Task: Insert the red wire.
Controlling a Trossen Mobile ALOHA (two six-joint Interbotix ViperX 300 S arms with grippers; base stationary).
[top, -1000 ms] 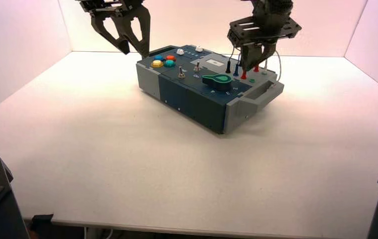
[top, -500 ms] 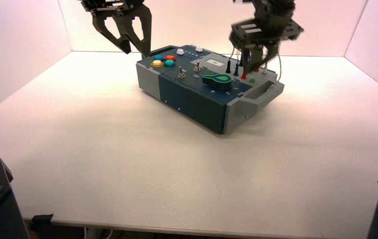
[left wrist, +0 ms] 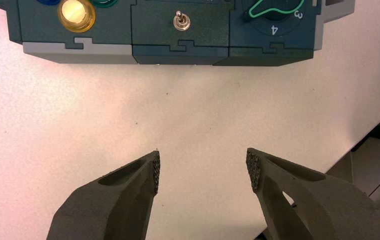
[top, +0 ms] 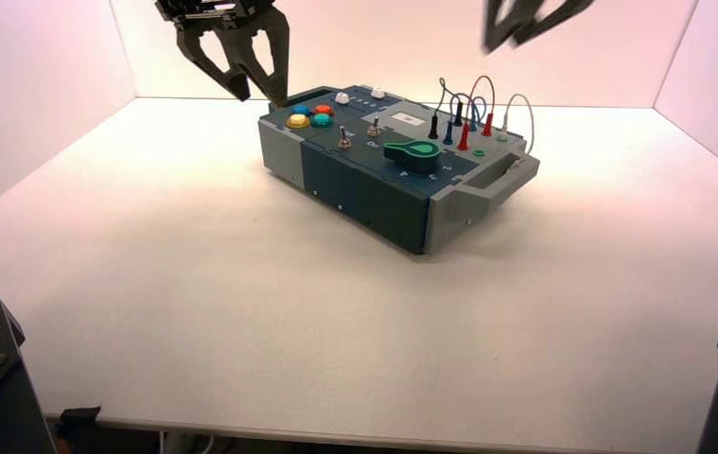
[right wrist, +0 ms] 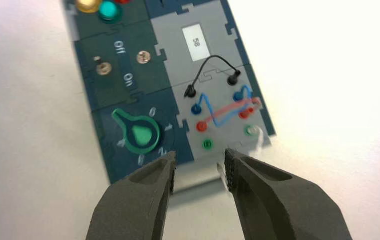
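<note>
The red wire (top: 481,87) arches in a loop over the far right end of the box (top: 364,184). Its two red plugs (top: 464,142) stand upright on the grey wire panel. In the right wrist view the red wire (right wrist: 228,110) runs between two red plugs (right wrist: 201,126) and crosses the blue wire (right wrist: 213,112). My right gripper (top: 504,43) hangs high above that end, open and empty, well clear of the wires. Its own view shows the open right gripper (right wrist: 200,165) over the box's end handle. My left gripper (top: 258,93) hovers open high over the table on the near side of the box.
Black (right wrist: 213,60), blue and white (top: 525,118) wires also loop over the panel, beside two green sockets (right wrist: 207,144). A green knob (top: 411,153), two toggle switches (top: 344,140), coloured buttons (top: 309,116) and a display reading 58 (right wrist: 196,42) sit on top. White walls enclose the table.
My right gripper, earlier shut down among the plugs at the red wire, has opened, let go and risen high above the box. The left arm has hardly moved.
</note>
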